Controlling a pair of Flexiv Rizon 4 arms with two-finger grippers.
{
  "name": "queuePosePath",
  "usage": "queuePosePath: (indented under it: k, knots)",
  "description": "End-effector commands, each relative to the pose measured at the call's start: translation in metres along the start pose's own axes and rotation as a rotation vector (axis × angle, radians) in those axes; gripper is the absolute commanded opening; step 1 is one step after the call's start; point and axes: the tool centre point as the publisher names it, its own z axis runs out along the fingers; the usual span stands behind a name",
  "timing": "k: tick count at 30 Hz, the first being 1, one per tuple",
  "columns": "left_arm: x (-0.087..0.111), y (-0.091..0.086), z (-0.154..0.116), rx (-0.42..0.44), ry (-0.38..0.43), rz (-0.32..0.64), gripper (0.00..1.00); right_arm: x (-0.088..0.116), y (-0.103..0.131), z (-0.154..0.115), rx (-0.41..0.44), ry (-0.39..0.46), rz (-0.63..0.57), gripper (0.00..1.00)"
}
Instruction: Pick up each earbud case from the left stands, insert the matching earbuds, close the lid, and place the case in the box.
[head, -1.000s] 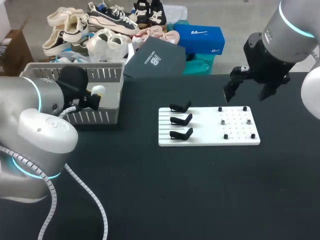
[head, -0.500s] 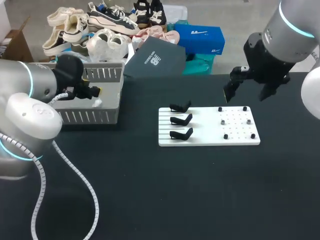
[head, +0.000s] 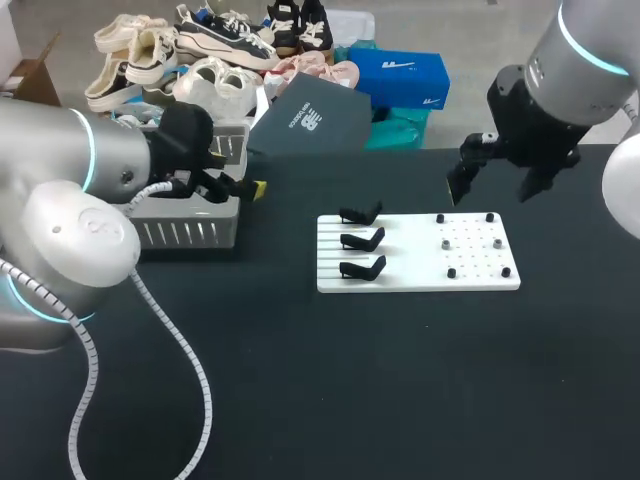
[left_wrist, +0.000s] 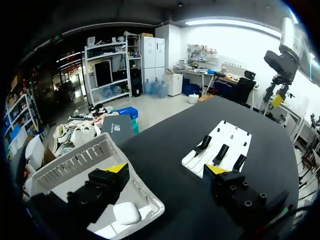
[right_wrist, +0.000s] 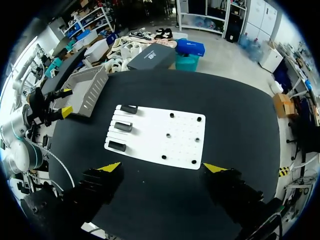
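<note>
A white earbud case (left_wrist: 126, 212) lies shut in the grey basket (left_wrist: 75, 165), under and behind my left gripper (left_wrist: 167, 170), which is open and holds nothing. In the head view this gripper (head: 240, 175) hangs over the basket's right end (head: 190, 232), and the arm hides the case. The white board (head: 418, 253) carries three bare black stands (head: 364, 240) on its left half and small pegs on its right half. Above the board's far right corner my right gripper (head: 495, 180) is open and holds nothing. From its own wrist, the right gripper (right_wrist: 163, 167) looks down at a slant on the board (right_wrist: 160, 135).
The basket (right_wrist: 82, 90) stands at the table's far left, about a hand's width from the board. Shoes and shoe boxes (head: 310, 118) lie just behind the table's far edge. Dark tabletop (head: 350, 380) stretches in front of the board.
My left gripper opened and let the white case drop into the basket, then swung right toward the basket's right end. The right arm has not moved.
</note>
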Motion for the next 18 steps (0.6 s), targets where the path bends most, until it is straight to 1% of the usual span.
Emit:
queuePosePath:
  k: [1,5,7,14,15,18]
  knots:
    - [0.005,-0.021,-0.016,0.080,-0.065,-0.002,1.00,0.003,0.000,-0.001,0.001,-0.007,0.001,1.00]
    - [0.004,-0.044,-0.018,0.135,-0.071,0.013,1.00,0.003,0.000,-0.001,0.001,-0.007,0.001,1.00]
    - [0.002,-0.053,-0.018,0.156,-0.068,0.025,1.00,0.003,0.000,-0.001,0.001,-0.007,0.001,1.00]
    - [-0.004,-0.081,-0.019,0.173,-0.064,0.049,1.00,0.003,0.000,-0.001,0.001,-0.007,0.001,1.00]
    - [-0.006,-0.087,-0.019,0.180,-0.062,0.062,1.00,0.003,0.000,-0.001,0.001,-0.007,0.001,1.00]
    - [-0.006,-0.087,-0.019,0.180,-0.062,0.062,1.00,0.003,0.000,-0.001,0.001,-0.007,0.001,1.00]
